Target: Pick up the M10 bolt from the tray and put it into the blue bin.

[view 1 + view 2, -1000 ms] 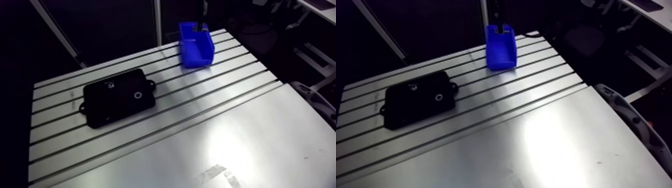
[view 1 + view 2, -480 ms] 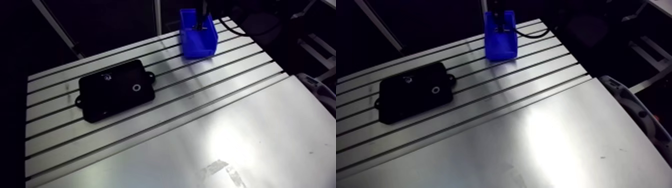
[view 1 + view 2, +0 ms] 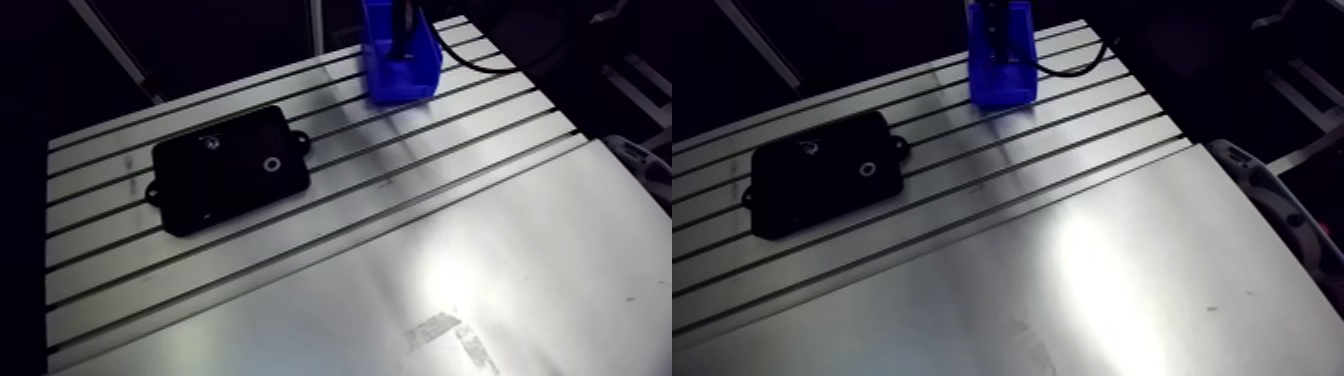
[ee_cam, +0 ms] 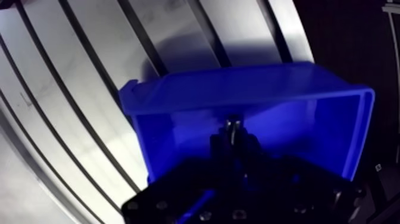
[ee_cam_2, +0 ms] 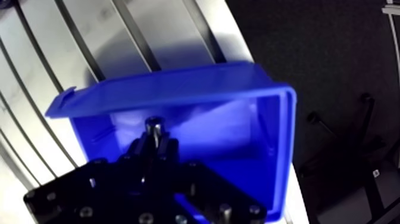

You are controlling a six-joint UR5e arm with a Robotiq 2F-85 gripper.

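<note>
In the wrist view my gripper (image 5: pixel 153 142) hangs inside the blue bin (image 5: pixel 178 83), shut on the M10 bolt (image 5: pixel 153 125). The bolt's metal head pokes out just past the fingertips, above the bin's floor. In the arm view the blue bin (image 3: pixel 400 62) stands at the far edge of the slotted table, with the dark gripper (image 3: pixel 403 38) reaching down into it. The black tray (image 3: pixel 228 170) lies to the left on the table. A small ring (image 3: pixel 271 165) and another small metal part (image 3: pixel 210 143) lie in it.
The slotted aluminium table (image 3: pixel 330 215) runs between tray and bin, with a smooth metal plate (image 3: pixel 450 290) on the near side. Beyond the bin the table ends at a dark drop. A grey robot part (image 3: pixel 1272 205) sits past the table's right edge.
The arm view has shifted with the arm. The gripper has sunk lower into the blue bin, still holding the bolt. The tray and bin have stayed in place.
</note>
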